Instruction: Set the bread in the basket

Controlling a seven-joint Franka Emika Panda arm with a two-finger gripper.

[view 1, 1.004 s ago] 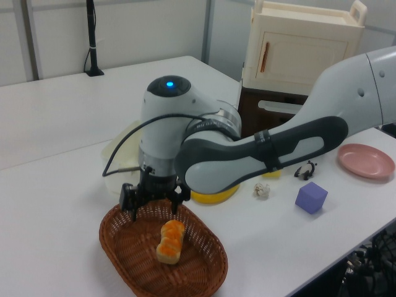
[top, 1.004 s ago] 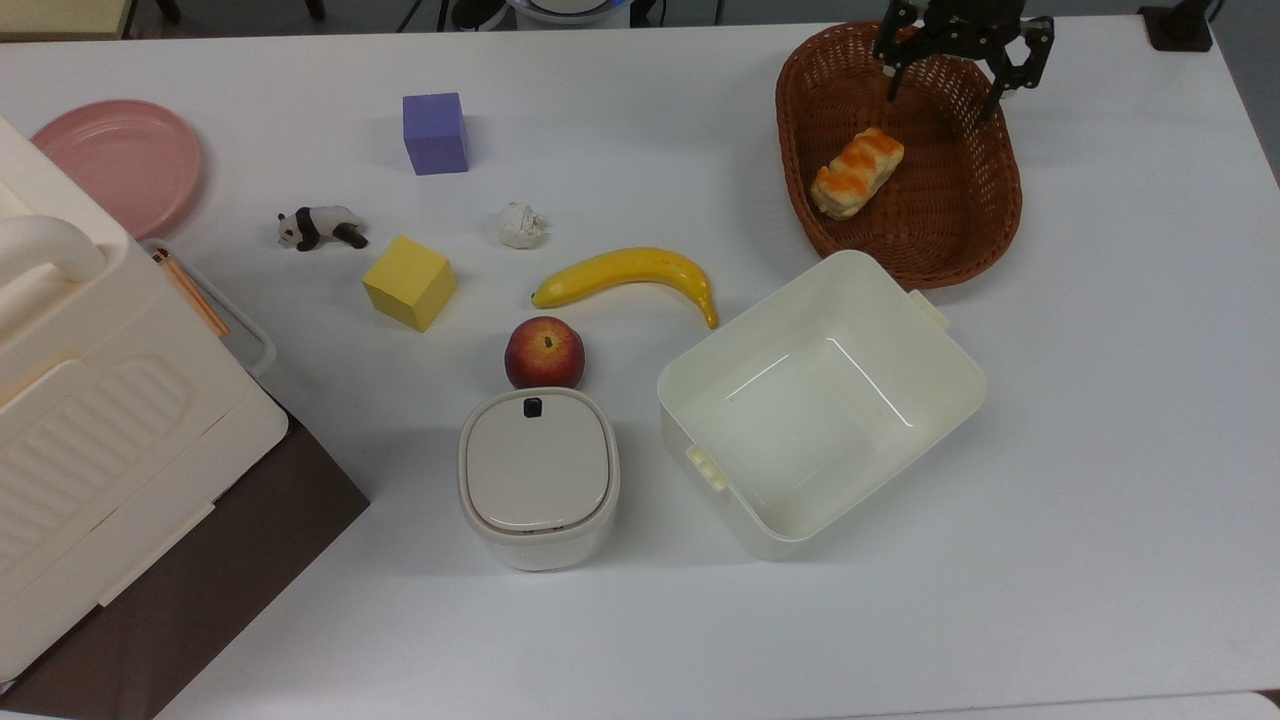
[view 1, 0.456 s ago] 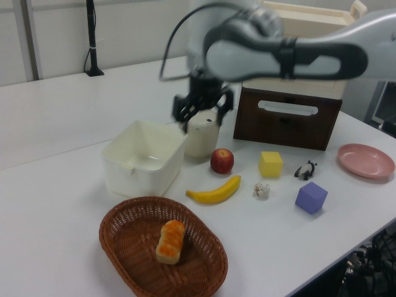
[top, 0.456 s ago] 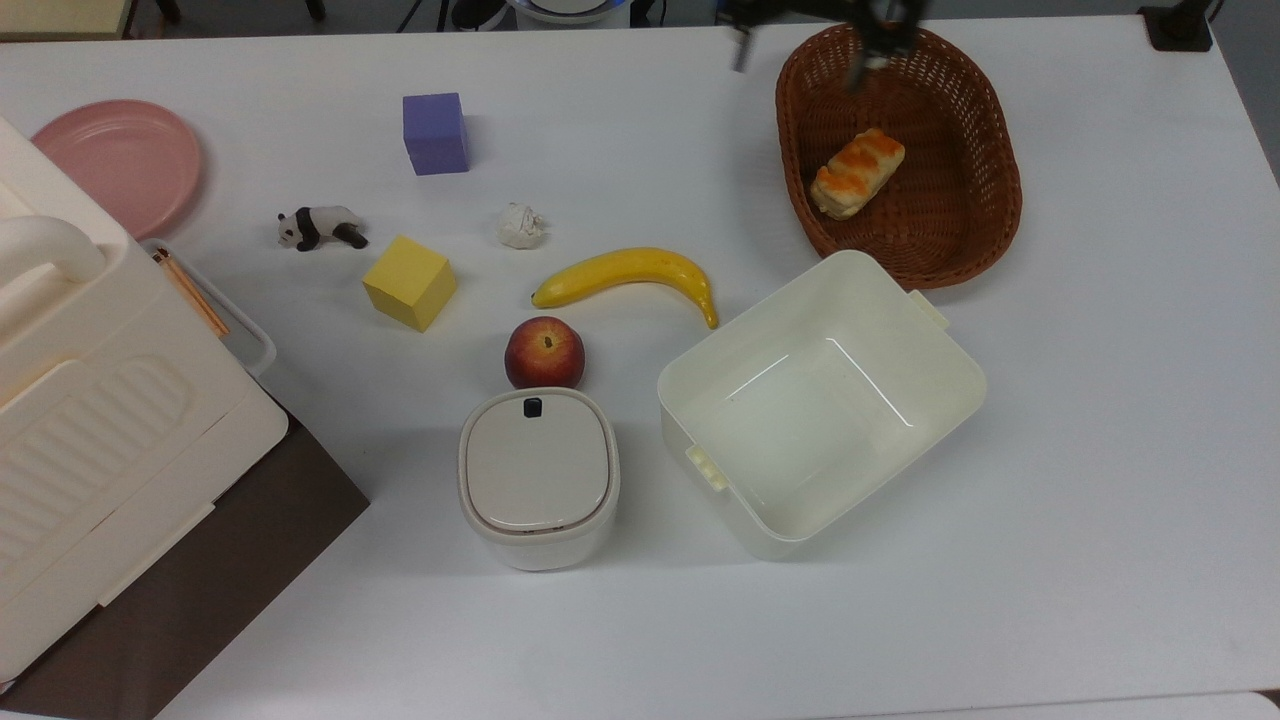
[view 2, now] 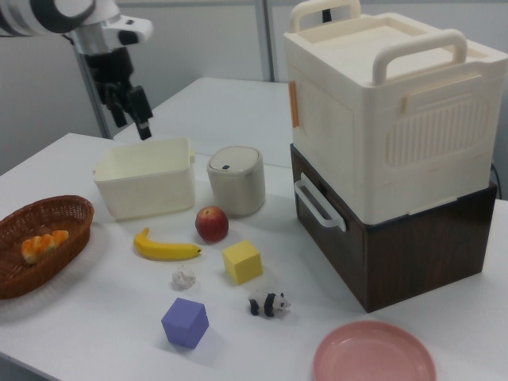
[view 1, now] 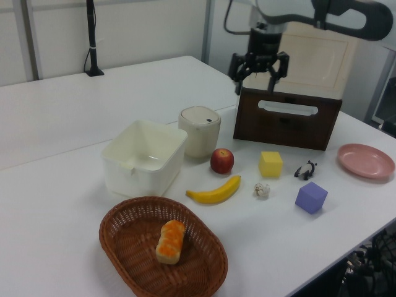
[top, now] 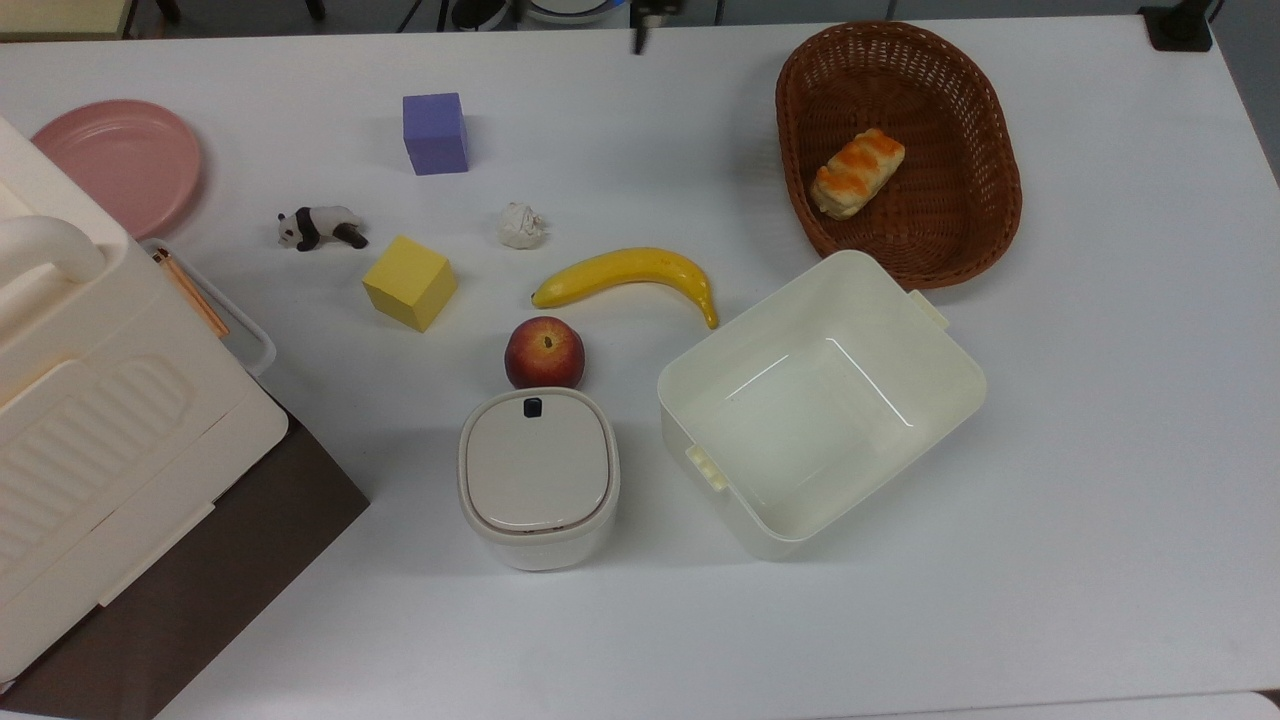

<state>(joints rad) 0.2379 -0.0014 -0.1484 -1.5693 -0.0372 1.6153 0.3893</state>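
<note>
Bread left lying inside wicker basket, gripper since lifted well away, fingers apart and empty; task apparently done

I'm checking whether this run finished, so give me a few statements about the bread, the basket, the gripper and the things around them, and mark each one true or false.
1. The bread lies inside the basket. True.
2. The gripper is shut on the bread. False: it is open, holds nothing and hangs high, far from the basket.
3. The tub holds the banana. False: nothing lies in the tub; the banana lies on the table beside it.
4. The apple sits between the banana and the lidded bin in the top view. True.
5. The panda stands on the plate. False: it is on the table, apart from the plate.
</note>
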